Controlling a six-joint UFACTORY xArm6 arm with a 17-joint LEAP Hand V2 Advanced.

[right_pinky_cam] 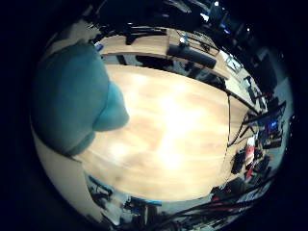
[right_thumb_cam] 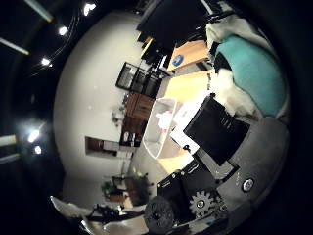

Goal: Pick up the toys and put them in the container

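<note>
A teal plush toy (right_pinky_cam: 72, 96) with white parts sits close against my palm and fills one side of the little finger side view. In the thumb side view the same toy (right_thumb_cam: 254, 73) lies against my hand (right_thumb_cam: 215, 132), whose black and white fingers curl beside it. The toy hangs well above the light wooden table (right_pinky_cam: 178, 130). A pale, open-topped container (right_thumb_cam: 159, 129) stands on the table, off to the side of the hand, with something pinkish showing inside it.
A second wooden table (right_pinky_cam: 144, 45) behind carries a long black object (right_pinky_cam: 192, 54). Dark stands and equipment (right_pinky_cam: 250, 154) crowd the floor by the table's end. Dark shelves (right_thumb_cam: 139, 81) line the far wall.
</note>
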